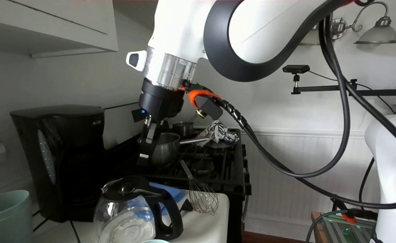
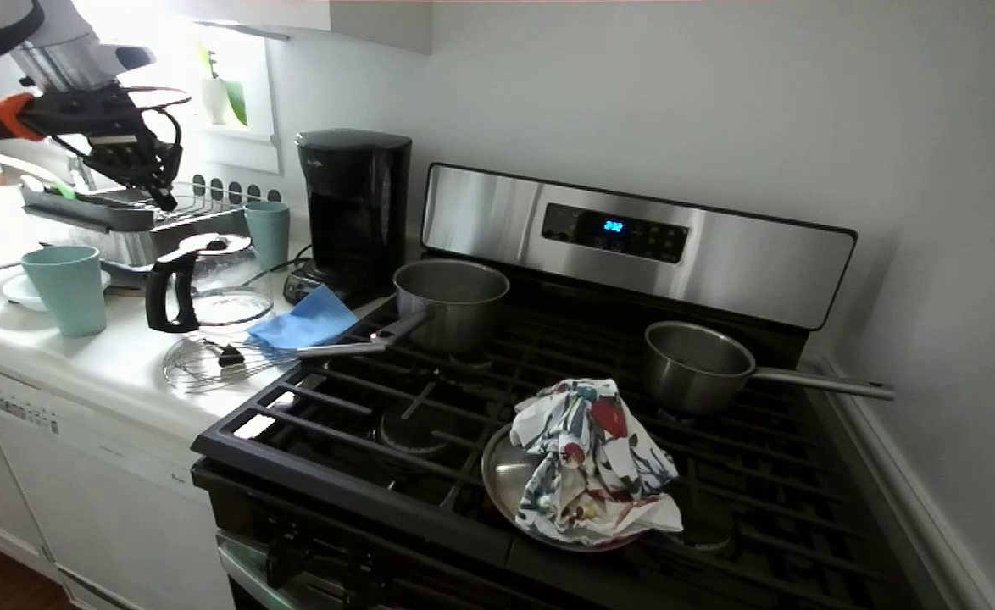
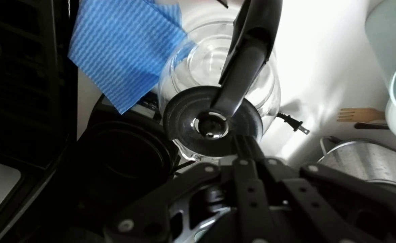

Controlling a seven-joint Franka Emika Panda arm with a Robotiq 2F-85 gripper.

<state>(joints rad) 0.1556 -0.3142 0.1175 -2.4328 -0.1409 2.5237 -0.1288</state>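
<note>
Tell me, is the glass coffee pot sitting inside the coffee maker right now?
No, in an exterior view the glass coffee pot stands on the white counter, outside the black coffee maker.

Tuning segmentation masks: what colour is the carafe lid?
Black carafe lid, clearest in the wrist view.

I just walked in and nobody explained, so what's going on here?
A robot arm has its gripper near the coffee carafe, higher than its lid and not touching it. The gripper is shut and holds nothing. The carafe stands upright on the counter, outside the coffee maker, lid on, with a blue cloth lying close by.
</note>
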